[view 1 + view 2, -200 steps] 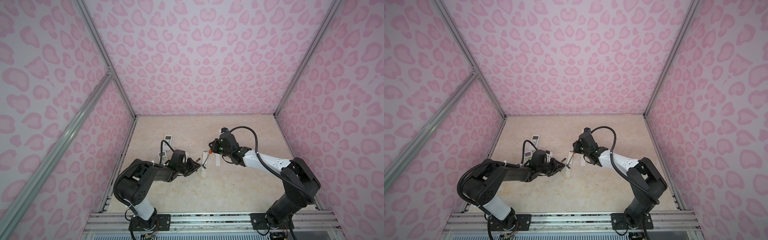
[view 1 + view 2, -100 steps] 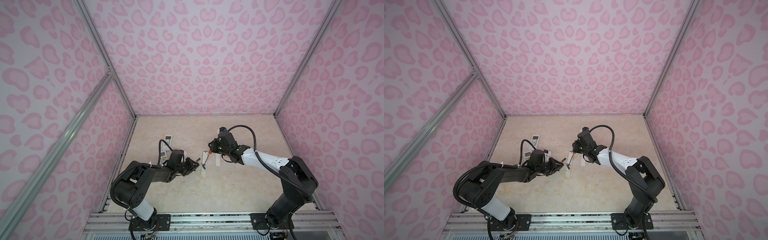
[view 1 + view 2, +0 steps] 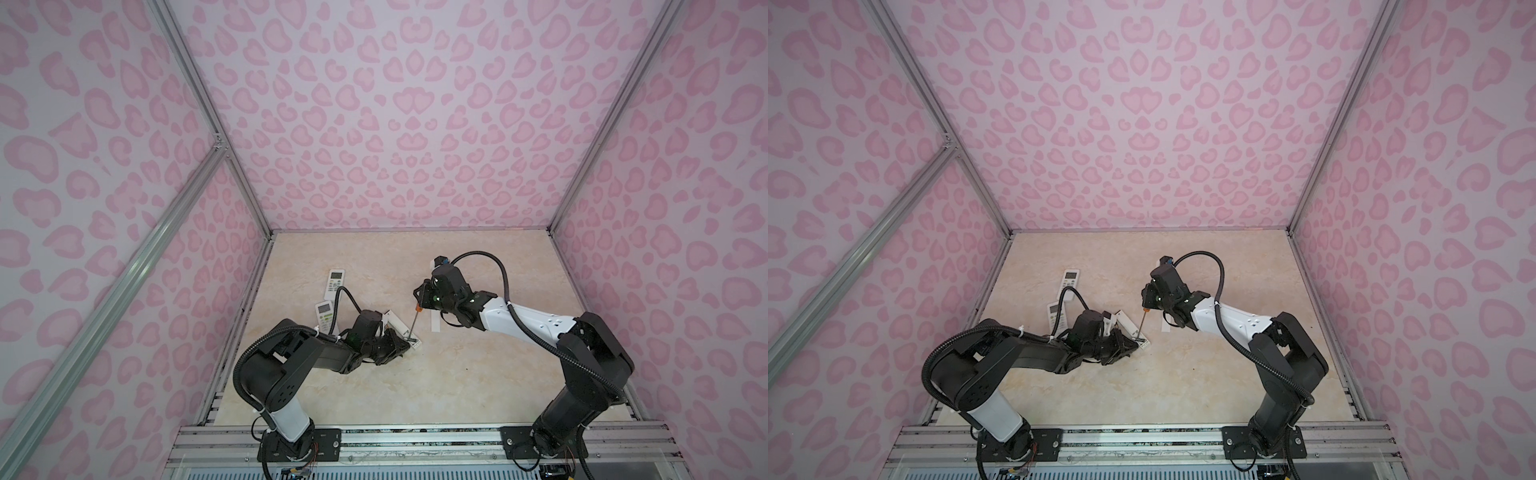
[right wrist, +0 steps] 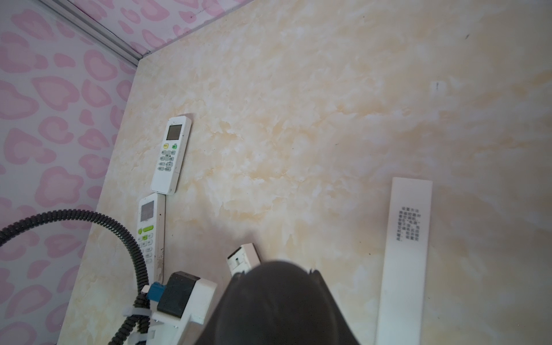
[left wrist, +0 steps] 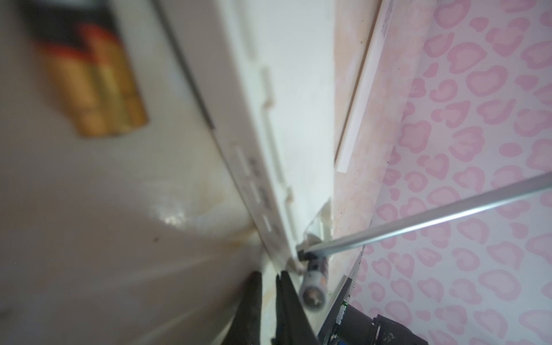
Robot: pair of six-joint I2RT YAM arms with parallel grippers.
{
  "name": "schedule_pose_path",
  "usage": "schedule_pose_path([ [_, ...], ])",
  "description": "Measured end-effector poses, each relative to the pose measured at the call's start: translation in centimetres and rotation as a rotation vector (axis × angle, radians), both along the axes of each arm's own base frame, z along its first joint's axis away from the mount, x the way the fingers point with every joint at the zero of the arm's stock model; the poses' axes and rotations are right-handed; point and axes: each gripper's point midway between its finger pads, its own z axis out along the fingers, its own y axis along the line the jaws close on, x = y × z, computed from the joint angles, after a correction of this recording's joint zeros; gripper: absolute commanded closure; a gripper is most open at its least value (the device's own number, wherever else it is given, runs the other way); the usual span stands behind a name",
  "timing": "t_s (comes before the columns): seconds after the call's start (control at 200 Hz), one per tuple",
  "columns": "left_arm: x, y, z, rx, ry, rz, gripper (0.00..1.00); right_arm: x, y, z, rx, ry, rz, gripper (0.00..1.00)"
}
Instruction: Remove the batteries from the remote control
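1. Battery point(image 5: 313, 283), black with a gold end, sticks out of the near end of the open remote point(image 5: 277, 125), right at the screwdriver's tip. Two more batteries point(image 5: 92, 86), also black and gold, lie side by side close to the left wrist lens. They are blurred, and I cannot tell what holds them.
2. Right gripper point(image 3: 422, 297) is clamped on the orange handle of the screwdriver point(image 3: 414, 325), whose shaft slants down to that end of the remote.
3. Left gripper point(image 5: 268, 277) sits just beside the same end, its dark fingers point(image 5: 252, 304) close together with a thin pale strip between them. Whether they pinch the remote cannot be told.
4. In both top views the open remote lies between the left edge and the middle of the desk point(image 3: 457, 374).
5. A white cover plate point(image 4: 403, 254) lies flat near the desk's middle, apart from the remote. It carries a block of small Chinese print, too fine to read.
6. Two face-up remotes point(image 4: 171, 155) point(image 4: 150, 230) lie end to end along the desk's left edge. They have grey screens and green and yellow keys, with key labels too small to read.
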Motion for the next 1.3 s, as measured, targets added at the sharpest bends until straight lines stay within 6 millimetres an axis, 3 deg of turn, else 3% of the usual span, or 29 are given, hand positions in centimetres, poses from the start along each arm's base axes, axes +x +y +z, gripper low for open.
schedule_pose_path([
  [0.305,0.9,0.5,0.0,0.005,-0.001,0.030,0.84,-0.3,-0.6,0.5,-0.043,0.015,0.022,1.00],
  [0.645,5.2,0.5,1.1,0.002,-0.045,0.073,0.84,0.8,-2.9,0.8,-0.070,0.010,-0.005,1.00],
  [0.835,5.4,0.7,1.3,0.012,-0.057,0.066,0.81,0.6,-2.9,0.8,-0.066,0.017,0.010,1.00],
  [0.945,5.1,1.6,3.4,0.024,-0.089,0.072,0.79,0.6,-2.9,1.1,-0.065,0.008,0.016,1.00],
  [1.06,4.8,4.0,6.4,0.110,-0.125,0.120,0.79,0.6,-2.8,0.8,-0.075,0.010,0.025,1.00],
  [1.155,4.0,7.7,7.6,0.256,-0.092,0.209,0.84,0.7,-2.6,0.7,-0.074,0.007,0.036,1.00],
  [1.23,1.7,11.4,6.9,0.401,-0.008,0.278,0.88,0.9,-2.4,0.6,-0.070,0.004,0.045,1.00],
  [1.3,-2.0,14.8,5.6,0.520,0.110,0.332,0.93,1.0,-2.3,0.6,-0.066,0.002,0.053,1.00],
])
